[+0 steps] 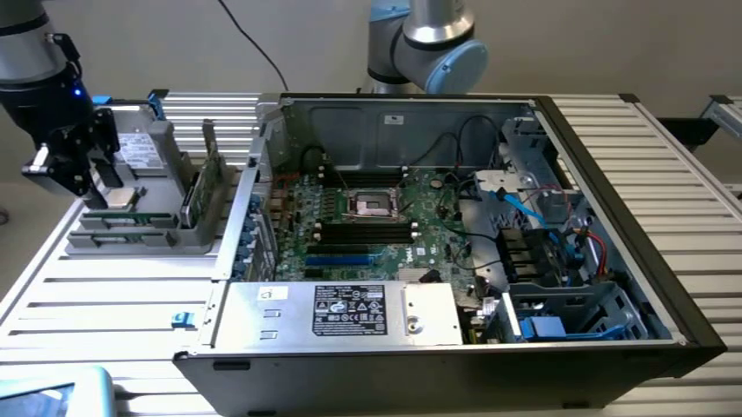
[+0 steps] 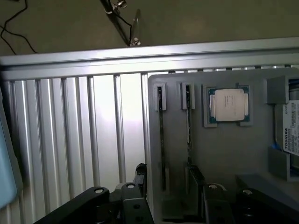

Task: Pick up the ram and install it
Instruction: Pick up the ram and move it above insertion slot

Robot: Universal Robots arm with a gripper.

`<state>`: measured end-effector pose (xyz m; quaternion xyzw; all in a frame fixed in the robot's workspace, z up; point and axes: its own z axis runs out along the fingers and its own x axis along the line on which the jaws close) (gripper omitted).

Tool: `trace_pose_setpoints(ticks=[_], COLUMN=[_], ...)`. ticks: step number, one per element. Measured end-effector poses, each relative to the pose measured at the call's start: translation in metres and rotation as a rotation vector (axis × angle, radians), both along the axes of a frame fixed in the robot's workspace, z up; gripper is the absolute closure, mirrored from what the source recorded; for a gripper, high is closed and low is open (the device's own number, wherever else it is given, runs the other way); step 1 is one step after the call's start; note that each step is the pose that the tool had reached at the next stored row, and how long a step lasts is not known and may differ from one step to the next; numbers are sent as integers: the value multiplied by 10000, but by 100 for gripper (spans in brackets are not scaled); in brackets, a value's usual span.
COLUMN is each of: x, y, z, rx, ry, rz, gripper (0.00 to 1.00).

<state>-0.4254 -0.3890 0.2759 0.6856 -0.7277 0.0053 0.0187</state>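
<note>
Ram (image 2: 188, 126) is seen on edge in a slot of the grey holder (image 2: 224, 149), just beside the processor (image 2: 229, 105), on the table (image 2: 103, 140) outside the case (image 1: 383, 130). The claw (image 2: 167, 170) is held wide above the holder's slots, and nothing is gripped.

The table (image 2: 70, 140) is ribbed bare metal, the holder (image 2: 224, 149) matt grey plastic

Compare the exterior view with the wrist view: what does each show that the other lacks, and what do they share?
Exterior view adds the open computer case, its motherboard and the power supply. Wrist view gives a closer look at the silver processor chip in its pocket. Shared: the grey parts tray, the ram standing in it, the gripper above, the slatted table.
</note>
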Motion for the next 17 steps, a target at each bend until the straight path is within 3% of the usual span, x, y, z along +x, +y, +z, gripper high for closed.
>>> trace_pose_setpoints(ticks=[17], x=[29], y=[-15], z=[-310], rx=[0], ry=[0], rz=[-6], gripper=[51])
